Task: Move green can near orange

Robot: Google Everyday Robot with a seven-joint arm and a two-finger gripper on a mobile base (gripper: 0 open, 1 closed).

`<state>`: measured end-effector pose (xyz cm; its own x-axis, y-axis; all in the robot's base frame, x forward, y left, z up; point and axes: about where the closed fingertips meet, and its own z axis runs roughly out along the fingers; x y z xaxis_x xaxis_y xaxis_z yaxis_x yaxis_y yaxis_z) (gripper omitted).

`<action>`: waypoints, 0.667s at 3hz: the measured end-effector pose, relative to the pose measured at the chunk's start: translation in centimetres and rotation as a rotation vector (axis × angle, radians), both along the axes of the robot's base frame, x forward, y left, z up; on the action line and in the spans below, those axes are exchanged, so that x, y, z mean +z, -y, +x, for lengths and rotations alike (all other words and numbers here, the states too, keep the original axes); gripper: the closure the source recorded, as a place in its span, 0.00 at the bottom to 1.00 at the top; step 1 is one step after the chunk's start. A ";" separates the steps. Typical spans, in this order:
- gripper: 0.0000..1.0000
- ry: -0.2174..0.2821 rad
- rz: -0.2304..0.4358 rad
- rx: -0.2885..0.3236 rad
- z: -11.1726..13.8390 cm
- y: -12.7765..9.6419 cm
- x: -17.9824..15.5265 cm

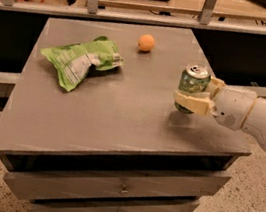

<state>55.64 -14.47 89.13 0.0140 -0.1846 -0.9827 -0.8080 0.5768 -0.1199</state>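
The green can (193, 83), with a silver top and pale markings, stands upright at the right side of the grey cabinet top (123, 106). My gripper (193, 99) reaches in from the right and is shut on the can, its cream fingers (190, 103) wrapped around the lower half. The can seems held a little above the surface, with its shadow below. The orange (146, 43) sits at the far middle of the top, well apart from the can.
A green-and-white chip bag (80, 60) lies flat at the far left of the top. The cabinet has drawers (119, 189) below. A rail and shelf (138, 12) run behind it. The right edge lies close under my arm (252, 118).
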 end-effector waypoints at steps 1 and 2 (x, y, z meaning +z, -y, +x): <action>1.00 0.009 -0.081 -0.172 1.8 4.0 1.2; 1.00 0.014 -0.134 -0.290 3.7 7.3 2.1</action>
<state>59.32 -21.77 91.21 -0.0449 -0.3110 -0.9494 -0.6102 0.7610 -0.2204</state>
